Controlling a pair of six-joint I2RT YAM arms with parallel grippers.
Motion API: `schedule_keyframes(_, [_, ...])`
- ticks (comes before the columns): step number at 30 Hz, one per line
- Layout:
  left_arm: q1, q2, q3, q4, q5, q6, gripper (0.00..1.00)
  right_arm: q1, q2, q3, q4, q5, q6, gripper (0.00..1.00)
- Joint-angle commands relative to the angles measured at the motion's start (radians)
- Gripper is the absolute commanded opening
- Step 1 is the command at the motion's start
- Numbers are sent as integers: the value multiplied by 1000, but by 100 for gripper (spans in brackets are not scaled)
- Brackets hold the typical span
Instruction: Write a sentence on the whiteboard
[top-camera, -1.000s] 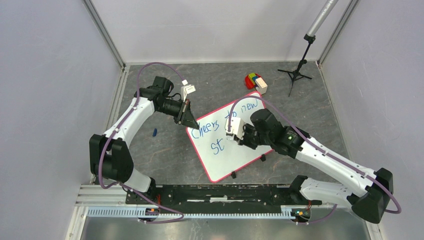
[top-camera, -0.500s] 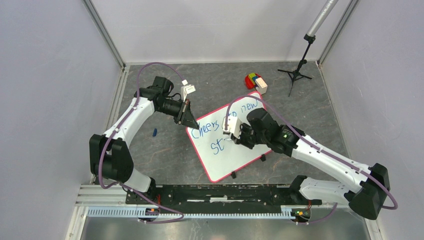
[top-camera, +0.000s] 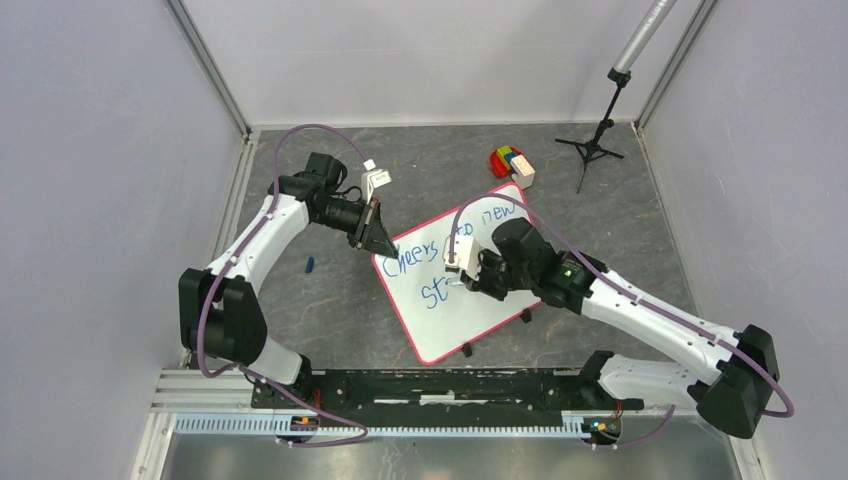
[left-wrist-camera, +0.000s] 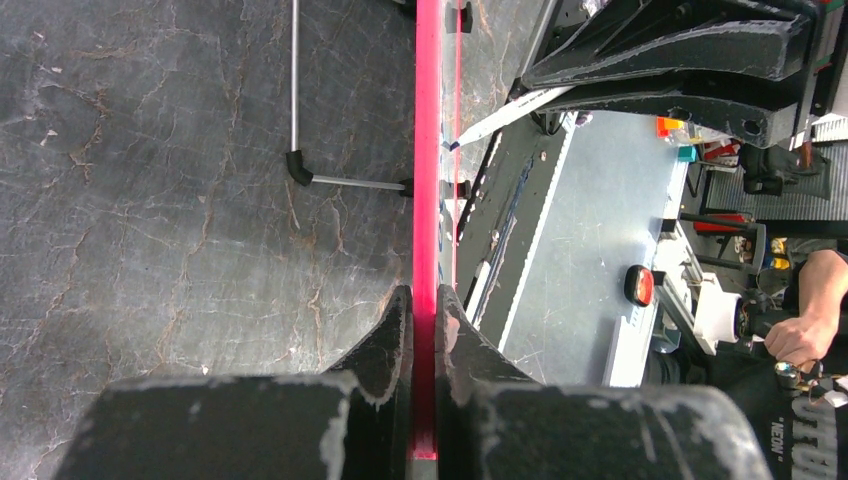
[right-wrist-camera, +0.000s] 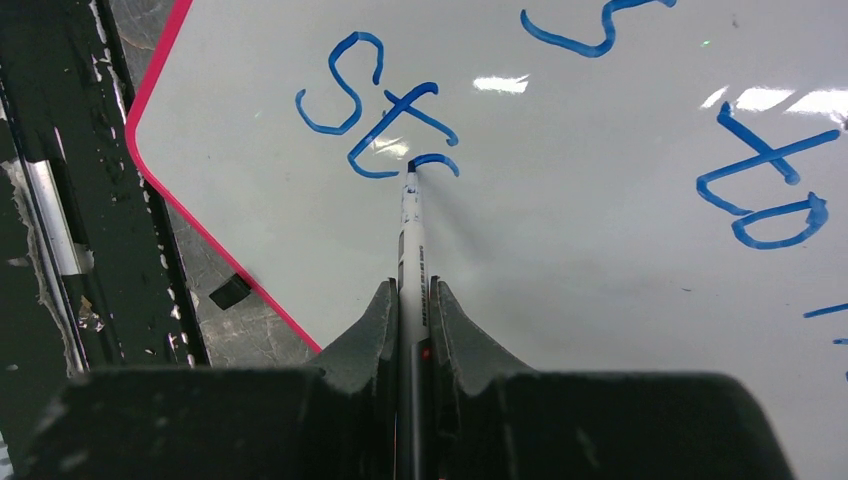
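Right arm has slid slightly left over the board since a second ago, and a short curved stroke now follows "St" on line two. Right gripper (right-wrist-camera: 411, 300) is clamped tight on the marker (right-wrist-camera: 411, 225), whose tip touches the whiteboard (top-camera: 470, 320) at the latest end of that stroke. Left gripper (left-wrist-camera: 425, 325) hasn't moved; its fingers are pinched hard on the board's pink rim at the far-left corner. Board lies diagonally on the table (top-camera: 330, 310) between the arms, with black clips along its near-right edge. Sentence (top-camera: 412, 260) so far: "Cheers to new" on top, "St" plus a partial letter below. I see a small blue piece (top-camera: 310, 265) on the table, left of the board and well apart.
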Motion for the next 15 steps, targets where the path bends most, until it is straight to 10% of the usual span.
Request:
schedule_keyframes(1, [-6,4,31,13,-40,31,2,-2,-2,-45,-7,25,-25,0])
schedule_keyframes(15, [-5,12,33,13,-38,35,2,-36,-20,14,-62,74,-63,0])
